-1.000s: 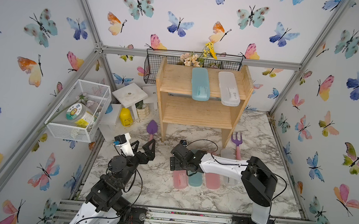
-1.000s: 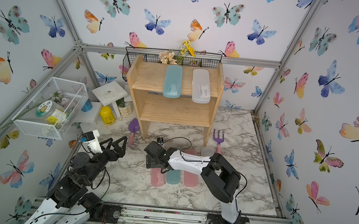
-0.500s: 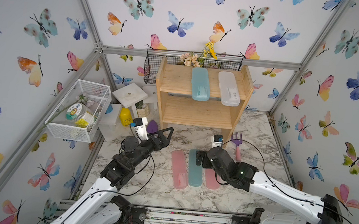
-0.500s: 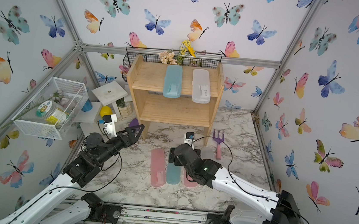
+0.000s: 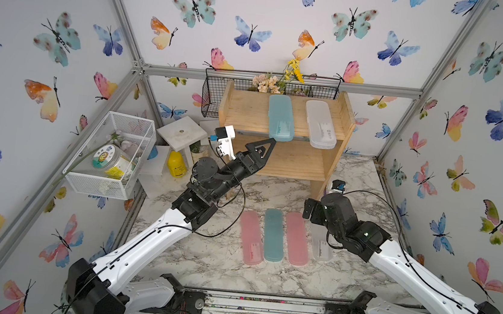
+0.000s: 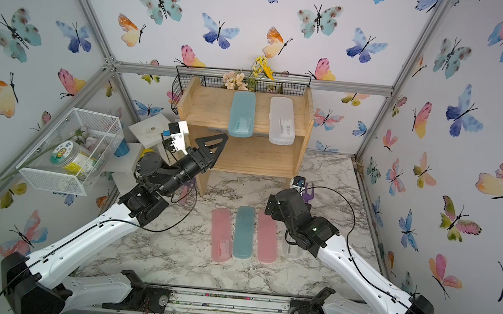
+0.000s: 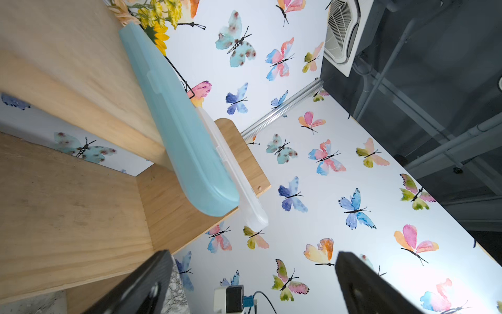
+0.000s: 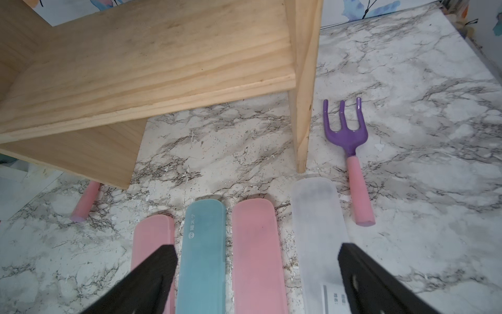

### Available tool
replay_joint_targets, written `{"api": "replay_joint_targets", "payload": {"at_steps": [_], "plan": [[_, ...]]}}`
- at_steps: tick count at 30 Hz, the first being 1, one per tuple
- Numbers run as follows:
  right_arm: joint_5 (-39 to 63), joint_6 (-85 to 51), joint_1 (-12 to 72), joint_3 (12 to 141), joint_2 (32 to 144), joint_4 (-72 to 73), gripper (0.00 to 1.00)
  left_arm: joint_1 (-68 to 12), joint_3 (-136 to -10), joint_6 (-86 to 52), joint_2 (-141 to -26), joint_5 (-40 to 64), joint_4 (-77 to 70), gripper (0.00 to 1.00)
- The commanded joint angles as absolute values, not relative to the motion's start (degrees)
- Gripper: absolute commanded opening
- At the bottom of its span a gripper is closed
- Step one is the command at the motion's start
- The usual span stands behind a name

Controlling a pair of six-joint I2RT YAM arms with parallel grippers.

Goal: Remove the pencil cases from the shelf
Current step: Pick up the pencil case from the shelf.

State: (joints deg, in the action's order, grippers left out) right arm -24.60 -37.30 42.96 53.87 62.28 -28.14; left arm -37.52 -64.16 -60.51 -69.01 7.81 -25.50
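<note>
Marble tabletop (image 5: 208, 263) carries everything. Wooden two-tier shelf (image 5: 245, 113) stands at the back. Its lower tier is bare, and its top tier holds two pencil cases lying front to back: shelf teal case (image 5: 280, 118) and, on the right arm's side of it, shelf white case (image 5: 321, 125). Both poke out past the front edge, so an end-on pinch looks workable. Four more lie off the shelf in a row in front, parallel and close together: pink case (image 5: 252, 238), table teal case (image 5: 273, 235), second pink case (image 5: 296, 239), table white case (image 5: 321, 248), the last partly under the right arm. I judge the tight spacing leaves no room for more in between. Left arm reaches up toward the top tier. Left gripper (image 5: 268, 143) is spread wide and empty, just below and in front of the shelf teal case's overhanging end, not touching it; probably lined up for that one. Right gripper (image 8: 256, 258) hangs well above the row, jaws released, nothing between them. Purple garden fork (image 8: 345, 133) lies just beside the table white case, no part of the job.
</note>
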Motion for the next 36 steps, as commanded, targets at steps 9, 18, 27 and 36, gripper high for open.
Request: {"api": "replay_joint_targets", "payload": {"at_steps": [9,18,27,36], "plan": [[-20.6,-34.2,39.9,55.8,60.5,-30.5,0.99,-37.6,-74.8,-61.5,-78.3,3.3,-22.3,0.97],[-19.4,-33.4,38.1,55.8,59.8,-31.0,0.99,-37.2,-76.8,-62.5,-82.1,3.1,-22.9,0.69],[-18.8,-33.4,37.6,55.7,59.9,-31.0,0.99,-36.7,-76.3,-62.4,-81.7,2.7,-23.0,0.27],[-13.0,-34.7,37.6,57.1,56.9,-27.9,0.99,-36.6,-64.9,-51.6,-70.5,-1.2,-23.0,0.12]]}}
